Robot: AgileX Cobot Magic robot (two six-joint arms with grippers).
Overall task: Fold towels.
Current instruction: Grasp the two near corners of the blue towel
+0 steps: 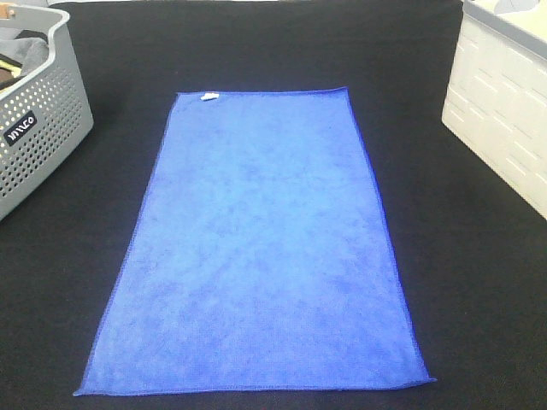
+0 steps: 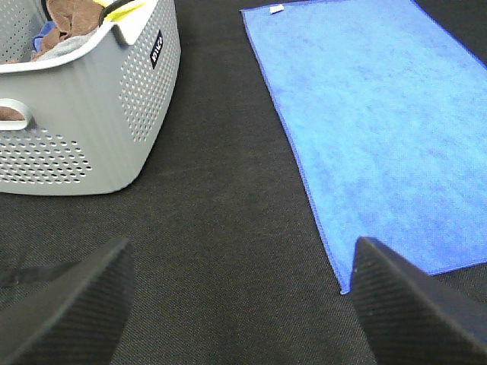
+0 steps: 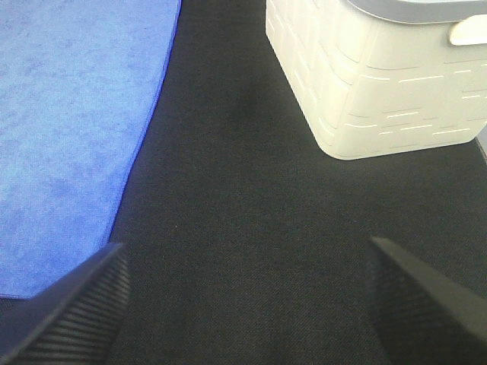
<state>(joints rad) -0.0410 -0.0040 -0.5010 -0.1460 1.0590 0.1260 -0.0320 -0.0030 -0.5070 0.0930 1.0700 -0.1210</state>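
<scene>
1. Left hand [image 2: 243, 255]: released; its two dark ribbed fingers [image 2: 68, 304] stand wide apart with nothing between them; it hangs above bare surface, and one fingertip lies near the towel's near corner in the left wrist view.
2. Right hand [image 3: 247, 251]: released; fingers spread wide, nothing grasped; bare surface shows below the gap, with the towel's edge to one side and the cream crate to the other.
3. Surface [image 1: 461, 273]: covered in black woven cloth, matt and flat; it fills the exterior high view apart from the items on it; no room is visible beyond it.
4. Grey basket [image 1: 43, 128]: perforated walls, a dark label with white lettering; stands at the far left of the surface, well apart from the towel; brown and grey cloths [image 2: 65, 26] and something yellow show inside it.
5. Cream crate [image 1: 504, 111]: block-pattern walls with slots, grey rim; stands at the far right, apart from the towel.
6. Towel [image 1: 256, 248]: bright royal blue; spread flat and unfolded in the middle of the surface between basket and crate, long side running away from the robot; darker blue hem [image 1: 376, 196] all round; small white tag [image 1: 208, 96] at the far left corner; nap slightly uneven, no pronounced wrinkles.
</scene>
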